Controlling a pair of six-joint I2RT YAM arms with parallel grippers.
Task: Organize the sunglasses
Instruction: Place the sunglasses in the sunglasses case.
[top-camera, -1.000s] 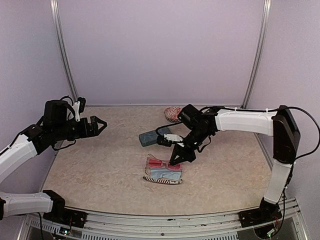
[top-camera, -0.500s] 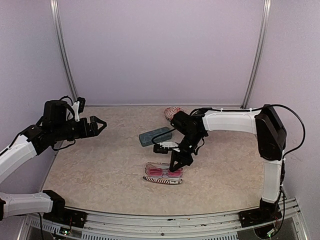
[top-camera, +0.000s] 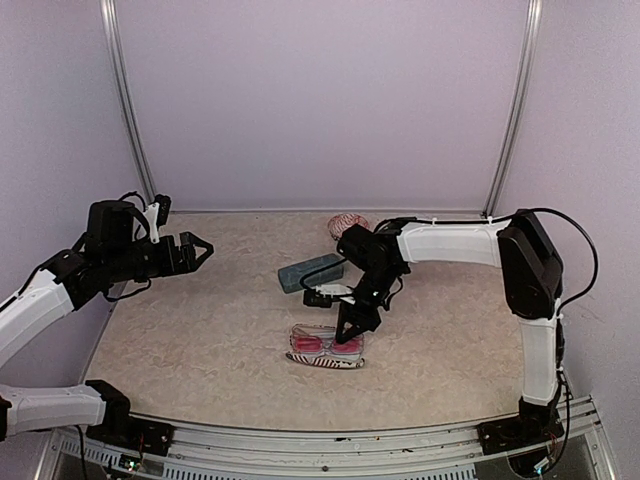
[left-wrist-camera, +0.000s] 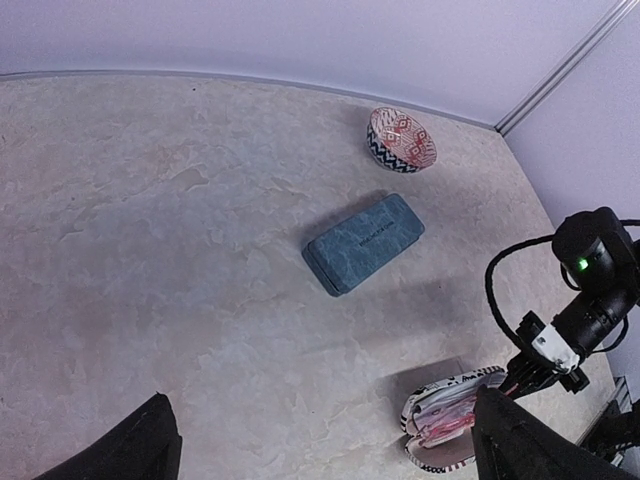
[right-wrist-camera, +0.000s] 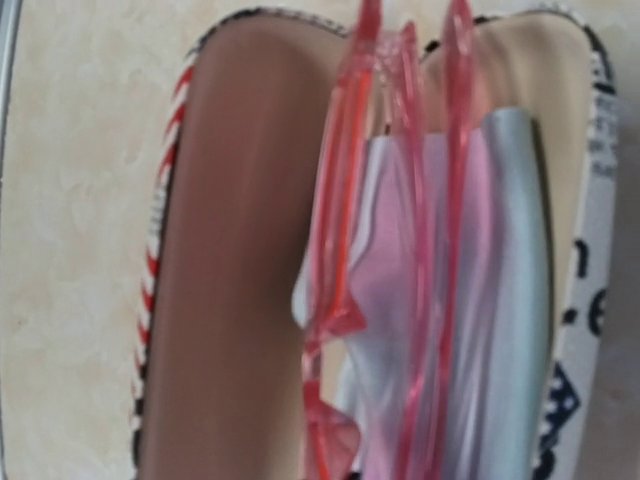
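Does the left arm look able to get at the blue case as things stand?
Probably yes: the blue case lies flat on open table, nothing between it and the open left claw. The right arm crowds only its far end, the right claw down over the pink sunglasses.

The surface (top-camera: 200, 320) is pale beige with a marbled, stone-like pattern, and lilac walls (top-camera: 320, 100) close it at the back and sides. Three things lie directly on it. A blue-teal rectangular hard case (top-camera: 310, 272) lies shut, flat and slanted near the middle, a small red-and-white patterned bowl (top-camera: 348, 225) stands behind it near the back wall, apart from the case, and a black-and-white patterned soft pouch (top-camera: 318, 362) with red-striped edging lies open nearer the front.
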